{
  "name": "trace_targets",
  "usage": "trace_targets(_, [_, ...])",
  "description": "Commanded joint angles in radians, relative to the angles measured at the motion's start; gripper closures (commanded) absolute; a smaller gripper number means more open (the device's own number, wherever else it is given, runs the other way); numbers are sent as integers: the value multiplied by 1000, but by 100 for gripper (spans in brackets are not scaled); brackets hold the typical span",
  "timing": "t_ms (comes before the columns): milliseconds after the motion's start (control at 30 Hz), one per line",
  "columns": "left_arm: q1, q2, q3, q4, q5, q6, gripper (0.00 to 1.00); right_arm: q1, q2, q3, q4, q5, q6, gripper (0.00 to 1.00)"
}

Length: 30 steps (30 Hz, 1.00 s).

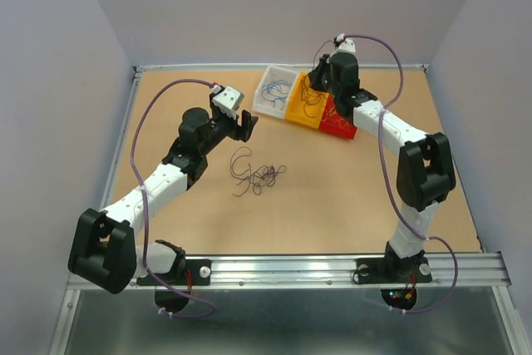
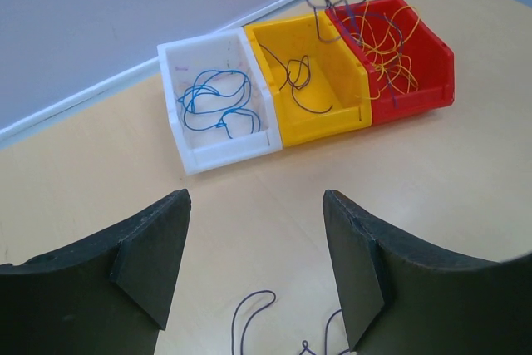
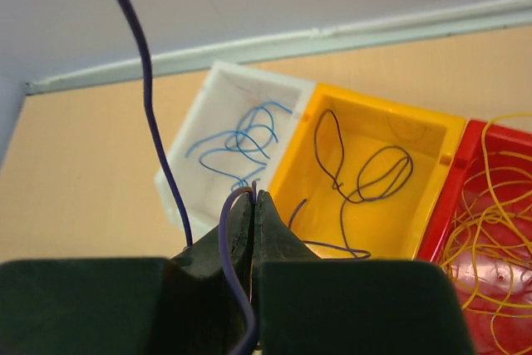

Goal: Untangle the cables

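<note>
A small tangle of dark purple cables [image 1: 256, 174] lies on the table's middle. My left gripper [image 1: 243, 125] hovers just behind it, open and holding nothing. In the left wrist view its fingers [image 2: 158, 255] stand wide apart with purple cable loops [image 2: 249, 312] on the table below them. Above the yellow bin [image 1: 293, 110], my right gripper [image 1: 320, 81] is shut on one purple cable [image 3: 224, 243], pinched at the fingertips [image 3: 255, 197]. The strand curls down past the left finger.
Three bins stand in a row at the back. The white bin [image 2: 237, 151] holds blue cables [image 2: 216, 97], the yellow bin [image 2: 324, 126] dark purple ones [image 2: 299, 81], and the red bin [image 2: 420, 101] yellow-orange ones [image 2: 386, 47]. Grey walls surround the table.
</note>
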Motion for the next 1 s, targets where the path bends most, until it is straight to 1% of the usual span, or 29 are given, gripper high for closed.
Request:
trace_targets(0, [4,-14,28,18,-22,8,23,-27,92,120,-6,-44,59,100])
trace_targets(100, [3,-7,34,12,-17,3,23,-39,181,194,-7,-90,79,99])
trace_targets(200, [3,-7,33,11,-20,6,23,-39,203,225,-9,-90,87,100])
trace_targets(367, [3,-9,33,12,-22,11,23,-9,102,173,-9,-21,60,99])
trace_targets(533, [3,5,39,11,-20,15,23,-2,7,150,-7,-90,78,99])
trace_targets(567, [3,8,40,9,-20,15,23,-1,-7,154,-6,-121,84,99])
trace_targets(633, [4,11,40,11,-22,18,23,-1,-6,183,-4,-122,92,100])
trace_targets(767, [4,16,42,11,-23,20,23,-2,52,272,-6,-101,93,99])
trace_targets(967, [3,16,40,11,-30,20,23,-7,195,404,-13,35,70,99])
